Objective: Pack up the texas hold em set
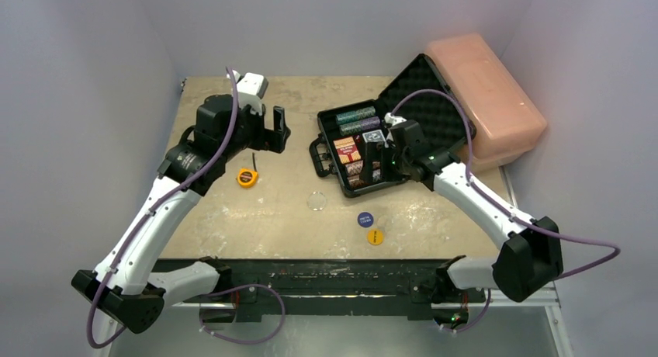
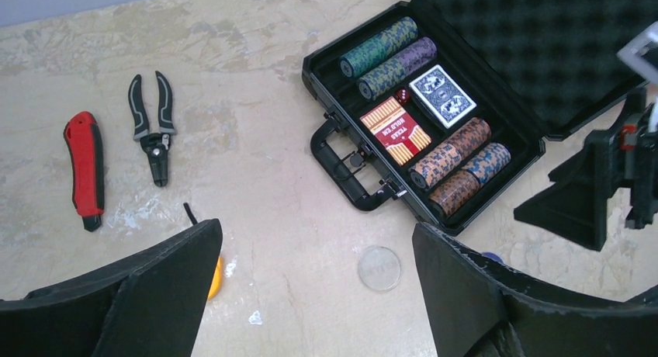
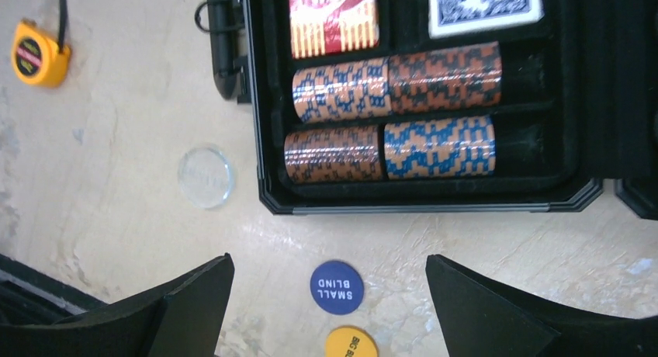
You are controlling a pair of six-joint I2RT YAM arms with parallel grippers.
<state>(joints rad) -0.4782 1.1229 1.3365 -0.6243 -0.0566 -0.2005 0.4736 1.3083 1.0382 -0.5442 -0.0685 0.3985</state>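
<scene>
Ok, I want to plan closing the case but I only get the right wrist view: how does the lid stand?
Observer: The lid is wide open, tilted back toward a pink box.
Operator: What's in the slots above the decks?
Observer: Two chip rows, a green row and a purple row.
Operator: Is the left hand holding anything?
Observer: No, the left hand is open and empty.
</scene>
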